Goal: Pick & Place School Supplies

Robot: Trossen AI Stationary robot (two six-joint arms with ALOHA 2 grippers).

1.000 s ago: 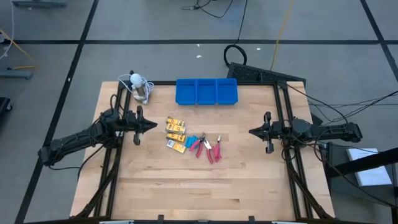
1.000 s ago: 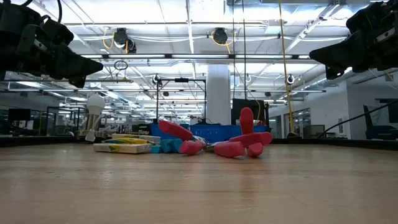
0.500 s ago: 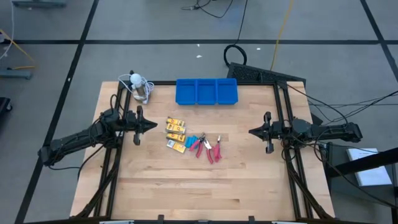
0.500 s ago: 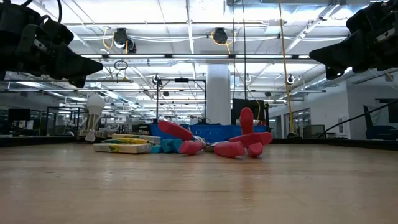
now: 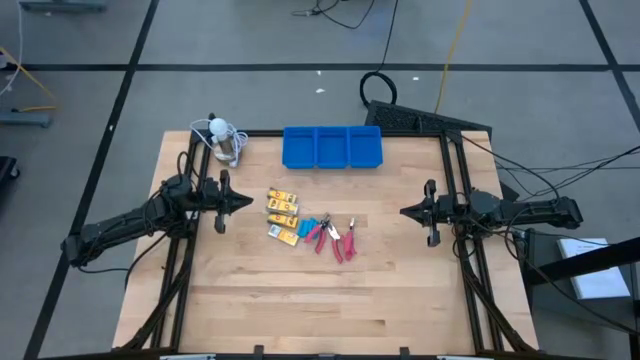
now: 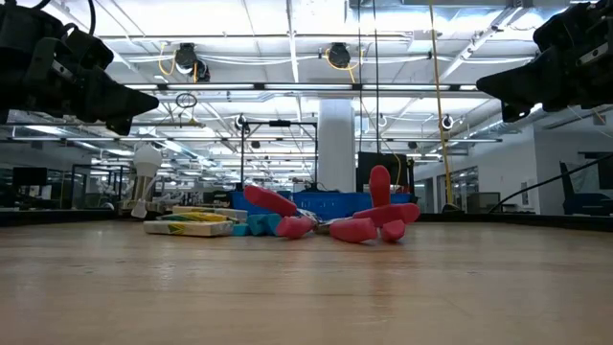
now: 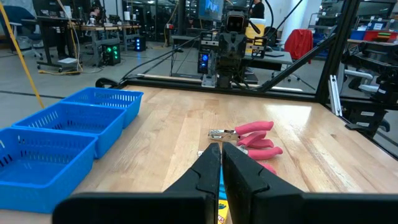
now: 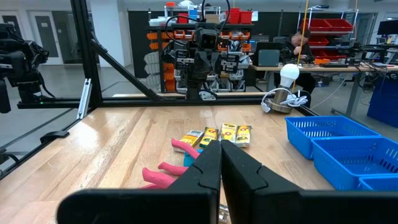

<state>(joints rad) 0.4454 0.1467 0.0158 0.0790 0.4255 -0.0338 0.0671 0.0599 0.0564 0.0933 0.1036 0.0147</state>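
The left gripper (image 5: 248, 202) hangs above the left part of the table (image 5: 300, 300), its fingers pressed together and holding nothing; the right gripper (image 5: 403, 211) hangs above the right part, likewise closed and empty, and the two point toward each other across the middle; in the low view both sit high over the wood, well clear of it.

The school supplies lie in a loose cluster at the centre of the table, between the two grippers and touched by neither; the yellow-orange packets (image 5: 283, 205) form the left side of the cluster, four in a row from far to near, the nearest one (image 5: 286, 235) slightly to the right of the others; the small light-blue pieces (image 5: 310, 225) sit just right of the packets; the pink-handled tools (image 5: 337, 240) lie on the right side, handles fanned toward the near edge, one handle standing up in the low view (image 6: 380, 187).

The blue three-compartment tray (image 5: 332, 160) sits at the far edge of the table, well apart from the cluster; the white round object with its coiled cable (image 5: 222, 136) stands at the far left corner, just left of the tray.
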